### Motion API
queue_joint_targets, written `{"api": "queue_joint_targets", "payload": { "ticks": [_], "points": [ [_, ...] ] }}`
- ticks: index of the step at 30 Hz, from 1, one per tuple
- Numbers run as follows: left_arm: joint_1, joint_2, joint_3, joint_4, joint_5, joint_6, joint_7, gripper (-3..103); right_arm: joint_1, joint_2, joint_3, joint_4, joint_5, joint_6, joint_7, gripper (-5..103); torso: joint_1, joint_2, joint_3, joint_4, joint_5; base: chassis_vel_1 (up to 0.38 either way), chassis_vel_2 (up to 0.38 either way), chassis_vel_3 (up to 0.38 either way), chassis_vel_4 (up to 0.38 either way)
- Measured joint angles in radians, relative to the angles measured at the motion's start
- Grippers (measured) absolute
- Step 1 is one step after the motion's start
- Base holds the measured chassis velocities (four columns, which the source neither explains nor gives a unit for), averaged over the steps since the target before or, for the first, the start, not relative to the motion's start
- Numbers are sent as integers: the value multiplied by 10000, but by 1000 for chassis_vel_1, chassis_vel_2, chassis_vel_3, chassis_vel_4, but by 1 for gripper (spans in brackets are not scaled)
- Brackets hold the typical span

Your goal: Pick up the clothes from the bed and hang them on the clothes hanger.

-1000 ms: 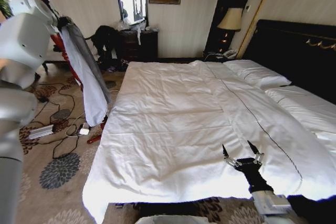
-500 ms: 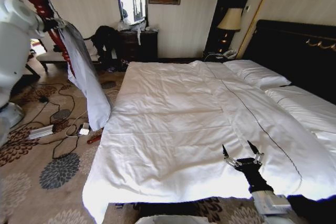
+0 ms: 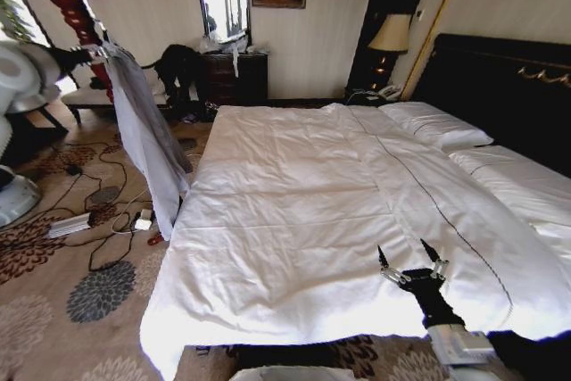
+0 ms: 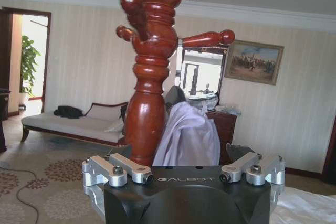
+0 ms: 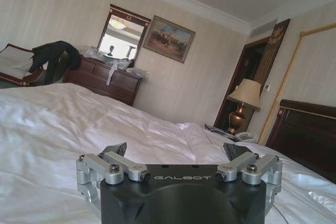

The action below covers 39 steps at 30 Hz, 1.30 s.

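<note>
Clothes (image 3: 147, 144), one pale grey-blue shirt, hang down from the red wooden coat stand (image 3: 67, 6) on the floor well to the left of the bed (image 3: 294, 220), and no garment lies on the white duvet, so the carrying and hanging seem done and the step in hand looks like the release and pull-away. In the left wrist view the shirt (image 4: 187, 137) drapes just beside the turned post (image 4: 152, 77), beyond the left gripper (image 4: 185, 165), whose fingers are spread wide with nothing between them. A thin pale hanger cannot be made out at the shirt's collar, so I cannot tell what actually bears it on the stand's pegs. The right gripper (image 3: 412, 263) rests low over the near edge of the bed with its fingers splayed apart and empty. Judging from this, the next move calls only for drawing the left arm clear of the stand without brushing the hanging fabric or nudging the pegs, and checking that the shirt sits securely.
</note>
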Motion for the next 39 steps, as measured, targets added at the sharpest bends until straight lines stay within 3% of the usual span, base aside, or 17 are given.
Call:
{"api": "queue_joint_targets", "payload": {
  "ticks": [3, 4, 7, 9, 10, 13, 14, 15, 18, 19, 23, 24, 28, 29, 32, 34, 39],
  "points": [
    [2354, 491, -2012, -1152, -111, -671, 189, 100, 0, 0, 0, 0, 0, 0, 0, 100, 0, 1, 0, -9, 4, 0, 0, 0, 0],
    [2354, 491, -2012, -1152, -111, -671, 189, 100, 0, 0, 0, 0, 0, 0, 0, 100, 0, 1, 0, -9, 4, 0, 0, 0, 0],
    [5101, 469, -4466, -2225, 433, -1385, 802, 100, 0, 0, 0, 0, 0, 0, 0, 100, 0, 1, -1, -8, 10, 0, 0, 0, 0],
    [7006, 141, -6116, -2955, 1129, -1896, 1228, 100, 0, 0, -1, 1, 0, 1, -1, 100, 0, 0, 0, -10, 7, 0, 0, 0, 0],
    [7006, 141, -6116, -2955, 1129, -1896, 1228, 100, 0, 0, -1, 1, 0, 1, -1, 100, 0, 0, 0, -10, 7, 0, 0, 0, 0],
    [9860, -609, -8121, -4146, 1833, -2372, 1500, 100, 0, 0, 1, 0, 0, 0, 0, 100, 0, 1, 0, -8, 7, 0, 0, 0, 0],
    [10681, -879, -8599, -4474, 2195, -2499, 1615, 100, 0, 0, 0, 0, 0, 0, -1, 100, 0, 0, 0, -11, 8, 0, 0, 0, 0],
    [10681, -879, -8599, -4474, 2195, -2499, 1615, 100, 0, 0, 0, 0, 0, 0, -1, 100, 0, 0, 0, -11, 8, 0, 0, 0, 0],
    [13289, -1963, -9827, -5463, 3488, -2805, 2065, 100, 0, -1, 0, 0, 0, 0, -1, 100, 1, 0, 0, -7, 6, 0, 0, 0, 0],
    [13289, -1963, -9827, -5463, 3488, -2805, 2065, 100, 0, -1, 0, 0, 0, 0, -1, 100, 1, 0, 0, -7, 6, 0, 0, 0, 0],
    [15964, -3991, -10246, -6250, 6145, -3639, 3110, 100, 0, 0, 0, 0, 0, 1, -1, 100, 1, 0, 0, -11, 7, 0, 0, 0, 0],
    [15964, -3991, -10246, -6250, 6145, -3639, 3110, 100, 0, 0, 0, 0, 0, 1, -1, 100, 1, 0, 0, -11, 7, 0, 0, 0, 0],
    [17866, -6053, -10242, -6886, 7036, -4538, 4067, 100, 0, 0, 0, 0, 0, 0, -1, 100, 0, 1, -1, -3, 8, 0, 0, 0, 0],
    [17866, -6053, -10242, -6886, 7036, -4538, 4067, 100, 0, 0, 0, 0, 0, 0, -1, 100, 0, 1, -1, -3, 8, 0, 0, 0, 0],
    [18942, -7093, -10153, -7361, 7247, -5280, 4535, 100, 0, 0, 0, 0, 0, 1, 0, 100, 0, 0, 0, -8, 10, 0, 0, 0, 0],
    [19143, -7335, -10064, -7485, 7363, -5488, 4617, 100, 0, 0, 0, 0, 0, 0, 0, 100, 1, 0, 0, -9, 12, 0, 0, 0, 0],
    [19774, -8174, -9492, -7656, 8969, -6576, 4983, 100, 0, 0, 0, 0, 0, 1, -1, 100, 1, 0, 0, -8, 9, 0, 0, 0, 0]
  ]
}}
